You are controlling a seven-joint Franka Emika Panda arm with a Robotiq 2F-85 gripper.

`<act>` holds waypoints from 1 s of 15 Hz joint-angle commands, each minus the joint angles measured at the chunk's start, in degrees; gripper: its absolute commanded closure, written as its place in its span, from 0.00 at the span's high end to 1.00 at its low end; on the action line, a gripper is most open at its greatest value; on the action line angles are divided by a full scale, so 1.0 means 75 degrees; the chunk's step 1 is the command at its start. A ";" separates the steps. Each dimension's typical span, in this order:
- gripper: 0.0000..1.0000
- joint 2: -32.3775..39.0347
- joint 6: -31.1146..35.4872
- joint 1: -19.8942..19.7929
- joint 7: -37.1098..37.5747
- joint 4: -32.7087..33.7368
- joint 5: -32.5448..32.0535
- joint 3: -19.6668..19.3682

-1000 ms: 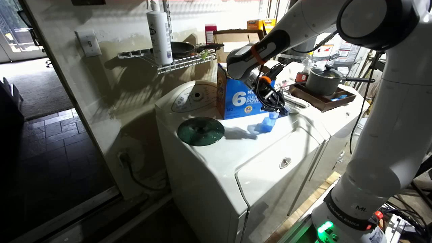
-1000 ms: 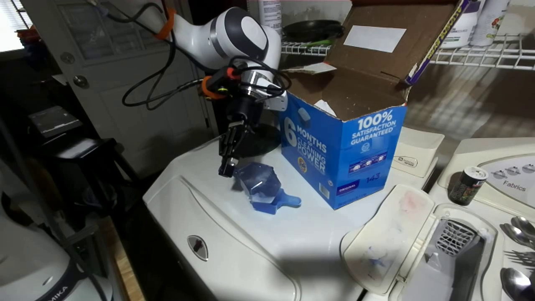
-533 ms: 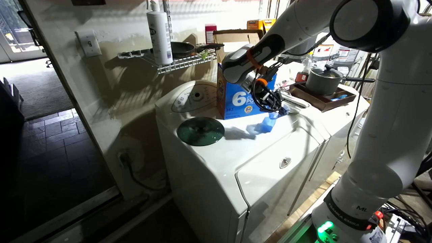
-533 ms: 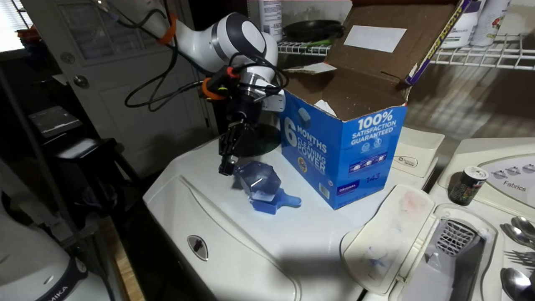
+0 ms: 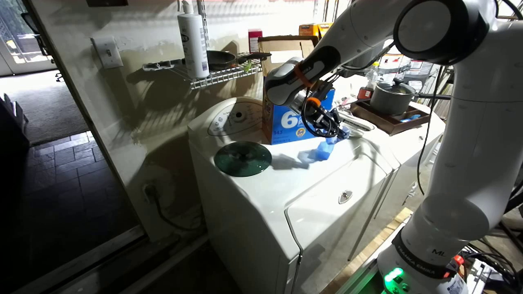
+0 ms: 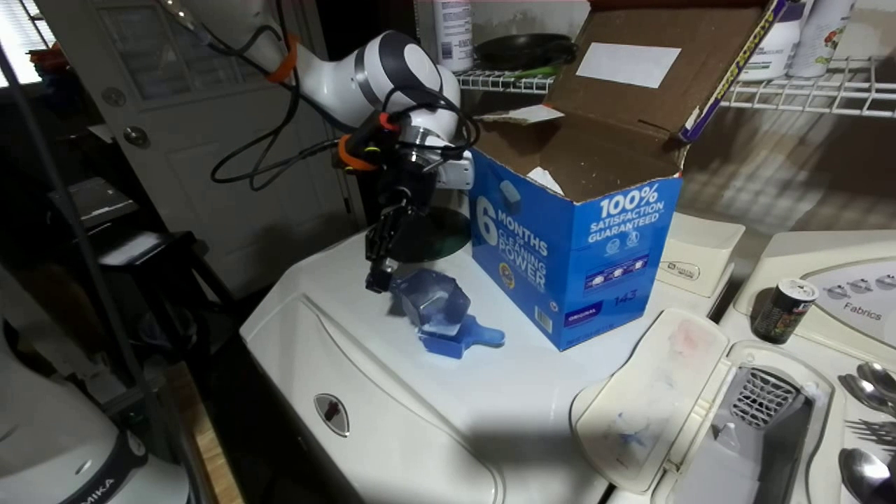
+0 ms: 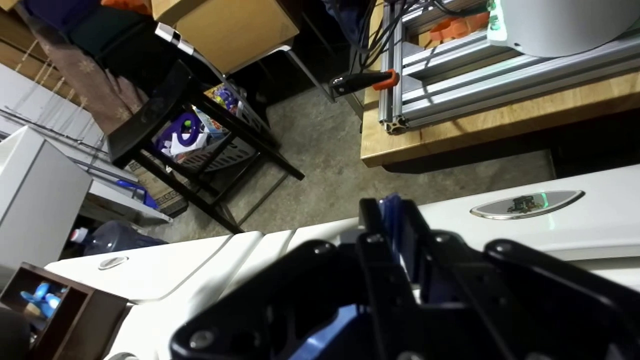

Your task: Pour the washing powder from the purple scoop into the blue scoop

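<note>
- Purple scoop [image 6: 435,297]: already up. Fingers [image 7: 370,217] pinch it tight; its cup hangs tipped, just past their tips.
- Blue scoop [image 6: 451,343]: lower than the fingers, just under that cup.
- Pouring may be under way: white stuff, maybe powder [image 6: 442,326], shows at the cup's low end. Can't tell how much is out.
- Still to do: empty the cup.

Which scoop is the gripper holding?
The purple scoop, pinched by the gripper and tilted; the blue scoop rests on the white appliance, unheld.
</note>
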 commanded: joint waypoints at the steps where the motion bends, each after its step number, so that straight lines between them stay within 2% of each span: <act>1: 0.03 0.0272 -0.0377 0.0095 0.0124 0.0318 -0.0253 0.0049; 15: 0.03 0.0443 -0.0891 0.0189 0.0435 0.0343 -0.0506 0.0063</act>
